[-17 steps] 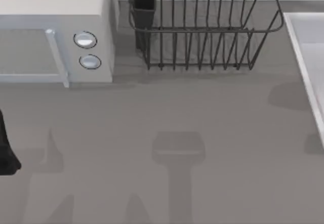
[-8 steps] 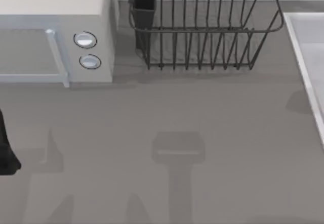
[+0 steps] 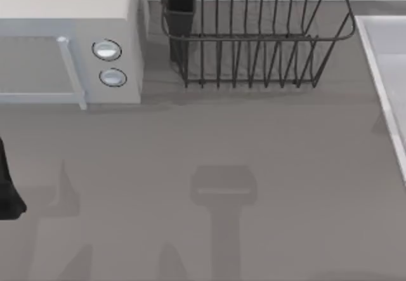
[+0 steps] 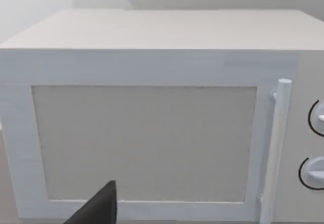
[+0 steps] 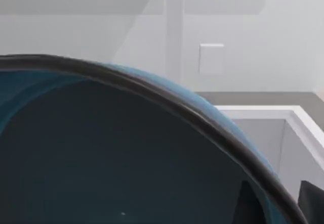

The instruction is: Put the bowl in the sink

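- Carrying risk comes first: the worktop (image 3: 203, 167) lies bare between the microwave (image 3: 70, 40) at the left and the sink (image 3: 387, 59) at the right edge, so a drop short of the basin would land the load on the hard surface.
- Beside the sink stands the wire rack (image 3: 254, 40); a wide swing could clip it.
- Close to the right wrist camera sits the bowl (image 5: 101, 153), with the sink corner beyond; released too high, it could bounce or tip.
- I cannot tell the right gripper's state.
- Parked before the microwave, the left gripper (image 4: 98, 209) has one dark finger visible; its state is unclear.
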